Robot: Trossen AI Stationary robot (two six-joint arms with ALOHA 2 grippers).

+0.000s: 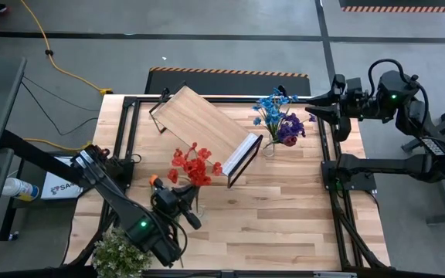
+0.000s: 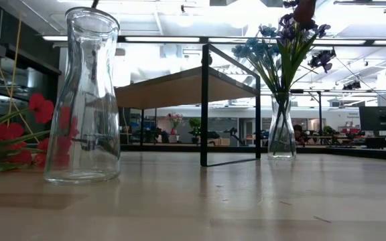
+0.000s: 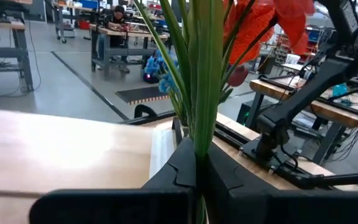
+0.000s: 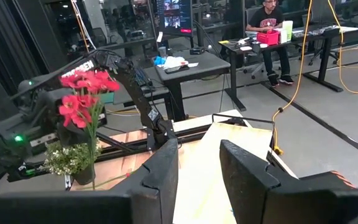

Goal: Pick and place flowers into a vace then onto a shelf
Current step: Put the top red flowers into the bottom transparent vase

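My left gripper [image 1: 191, 205] is at the near left of the table, shut on a bunch of red flowers [image 1: 193, 166]. In the left wrist view their green stems rise from between the fingers [image 3: 199, 158] to the red blooms [image 3: 260, 25]. An empty glass vase [image 2: 86, 94] stands on the table close to the low camera, and a thin dark end [image 2: 94, 4] shows just above its mouth. The shelf [image 1: 203, 123] stands slantwise at the table's middle. My right gripper [image 1: 315, 108] waits open at the far right, holding nothing [image 4: 199, 168]. My left gripper pinches the bunch's green stems [image 3: 201, 134] between its two fingers. The fingers come in level and lie across the stems. The bunch stands roughly upright and is lifted, with its blooms above the fingers, leaning toward the far edge, and a short piece of stem below them.
A second glass vase [image 2: 281, 127] with blue and purple flowers [image 1: 280, 120] stands right of the shelf. A bushy pale plant [image 1: 118, 251] sits at the near left corner. Red blooms and green leaves [image 2: 15, 134] show low beside the empty vase; whether they belong to the held bunch, I cannot tell.
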